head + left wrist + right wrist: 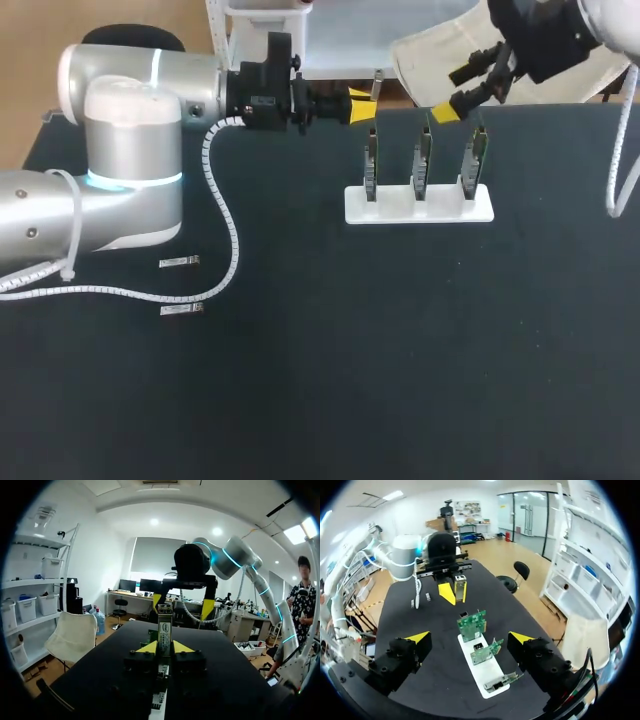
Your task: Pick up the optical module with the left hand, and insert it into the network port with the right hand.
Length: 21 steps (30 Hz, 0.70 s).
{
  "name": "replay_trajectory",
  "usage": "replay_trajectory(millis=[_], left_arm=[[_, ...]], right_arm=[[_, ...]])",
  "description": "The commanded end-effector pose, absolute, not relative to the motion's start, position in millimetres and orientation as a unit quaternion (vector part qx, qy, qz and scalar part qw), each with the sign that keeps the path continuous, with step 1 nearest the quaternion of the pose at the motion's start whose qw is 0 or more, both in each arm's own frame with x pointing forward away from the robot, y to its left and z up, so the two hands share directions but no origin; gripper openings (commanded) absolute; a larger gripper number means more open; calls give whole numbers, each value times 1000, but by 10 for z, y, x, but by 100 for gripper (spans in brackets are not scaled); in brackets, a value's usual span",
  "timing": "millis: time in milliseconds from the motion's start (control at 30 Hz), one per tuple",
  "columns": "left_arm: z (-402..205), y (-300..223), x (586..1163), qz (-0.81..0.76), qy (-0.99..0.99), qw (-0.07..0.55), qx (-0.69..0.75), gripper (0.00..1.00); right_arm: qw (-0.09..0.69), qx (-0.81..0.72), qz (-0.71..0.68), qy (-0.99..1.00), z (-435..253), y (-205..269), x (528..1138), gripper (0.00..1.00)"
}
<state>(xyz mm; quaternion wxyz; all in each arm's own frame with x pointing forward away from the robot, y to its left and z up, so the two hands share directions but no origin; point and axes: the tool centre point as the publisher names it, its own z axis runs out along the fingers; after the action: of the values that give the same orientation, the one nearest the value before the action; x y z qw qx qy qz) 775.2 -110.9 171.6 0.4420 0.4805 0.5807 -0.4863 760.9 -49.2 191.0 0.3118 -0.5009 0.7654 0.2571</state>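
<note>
My left gripper (362,106) hangs just behind the leftmost of three upright green boards (371,165), shut on a slim metal optical module (377,85). From the left wrist the module (165,629) stands up between the yellow fingertips (148,647). The boards carry the network ports and stand in a white base (420,205). My right gripper (455,93) is open and empty above the rightmost board (474,158). In the right wrist view the boards (471,625) lie between and ahead of its wide-spread fingers (418,638), with the left gripper (452,591) and module (460,587) beyond.
Two spare modules (179,262) (182,310) lie on the black table near my left arm's base, beside its white cable loop (232,250). The table's far edge is just behind both grippers.
</note>
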Motion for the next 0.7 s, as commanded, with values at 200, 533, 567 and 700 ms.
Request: replay_trajectory(millis=[200,533,567,700], left_arm=[[1712,-1107,7759,-487,580,442,481,0],[1712,-1107,7759,-487,580,442,481,0],[1712,-1107,7759,-487,580,442,481,0],[1712,-1107,7759,-487,580,442,481,0]], right_arm=[[297,-538,294,732,1951,-408,7751,100],[306,-558,321,701,1998,-56,7807,100],[307,-561,323,698,2013,-36,7805,100],[310,-574,325,685,2069,76,7790,100]])
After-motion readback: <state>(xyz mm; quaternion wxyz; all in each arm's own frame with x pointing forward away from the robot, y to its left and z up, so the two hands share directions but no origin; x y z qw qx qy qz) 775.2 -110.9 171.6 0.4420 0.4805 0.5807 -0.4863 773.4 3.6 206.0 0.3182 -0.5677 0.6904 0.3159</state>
